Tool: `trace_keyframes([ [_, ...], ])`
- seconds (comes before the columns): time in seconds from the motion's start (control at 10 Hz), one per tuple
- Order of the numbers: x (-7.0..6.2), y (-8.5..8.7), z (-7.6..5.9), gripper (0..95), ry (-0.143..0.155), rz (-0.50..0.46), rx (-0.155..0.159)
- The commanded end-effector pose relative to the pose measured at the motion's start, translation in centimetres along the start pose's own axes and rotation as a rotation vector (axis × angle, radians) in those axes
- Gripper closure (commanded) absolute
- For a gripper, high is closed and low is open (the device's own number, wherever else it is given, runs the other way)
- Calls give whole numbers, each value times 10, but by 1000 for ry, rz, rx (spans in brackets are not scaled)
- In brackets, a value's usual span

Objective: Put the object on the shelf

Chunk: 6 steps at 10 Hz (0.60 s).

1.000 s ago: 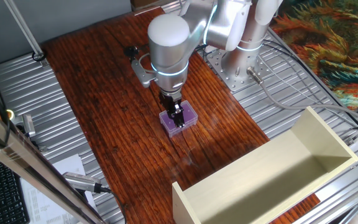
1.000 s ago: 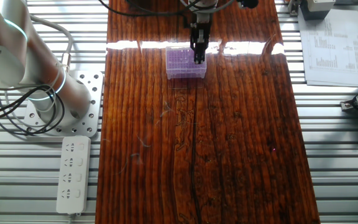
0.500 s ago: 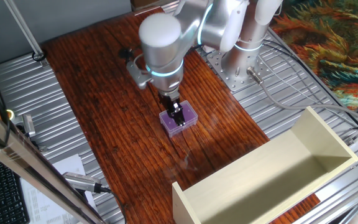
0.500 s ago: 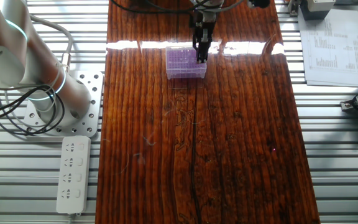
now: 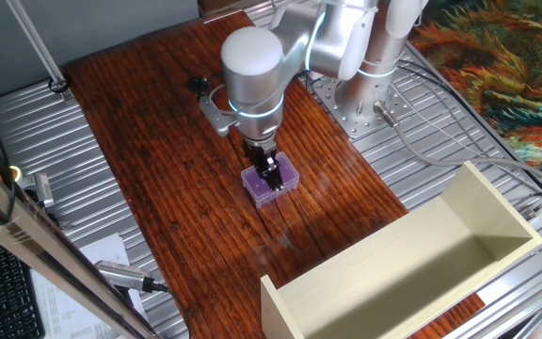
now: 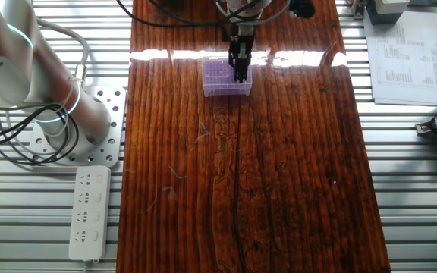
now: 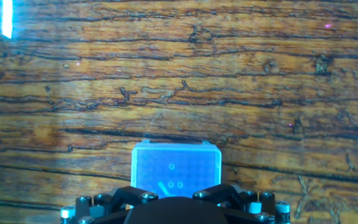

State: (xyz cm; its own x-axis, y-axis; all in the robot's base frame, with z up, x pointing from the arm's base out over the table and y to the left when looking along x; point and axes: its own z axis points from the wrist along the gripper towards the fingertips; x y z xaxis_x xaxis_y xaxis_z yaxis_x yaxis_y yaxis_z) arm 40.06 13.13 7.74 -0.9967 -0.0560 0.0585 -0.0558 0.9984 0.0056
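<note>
On the dark wooden table (image 5: 158,141), my gripper (image 5: 270,178) points straight down over the purple box (image 5: 283,174), fingers low at its top. Whether they are clamped on it or merely touching, I cannot tell. That box lies flat near the table's middle, well apart from the cream shelf (image 5: 459,245) at the near corner.

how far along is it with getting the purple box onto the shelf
Early stage. Done: the gripper has been brought to the purple box. In hand: the fingers sit right at the box, which looks to be resting on the wooden table; whether they have closed on it is unclear. Left: lifting it, carrying it over and setting it in the cream shelf, which holds nothing visible.
</note>
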Motion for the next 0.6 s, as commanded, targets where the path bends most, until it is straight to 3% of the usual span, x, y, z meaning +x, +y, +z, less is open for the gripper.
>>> trace_keyframes([
  [0.1,-1,0,2,0,-9,-7,-1],
  [0.6,1,3,10,0,-18,-6,0],
])
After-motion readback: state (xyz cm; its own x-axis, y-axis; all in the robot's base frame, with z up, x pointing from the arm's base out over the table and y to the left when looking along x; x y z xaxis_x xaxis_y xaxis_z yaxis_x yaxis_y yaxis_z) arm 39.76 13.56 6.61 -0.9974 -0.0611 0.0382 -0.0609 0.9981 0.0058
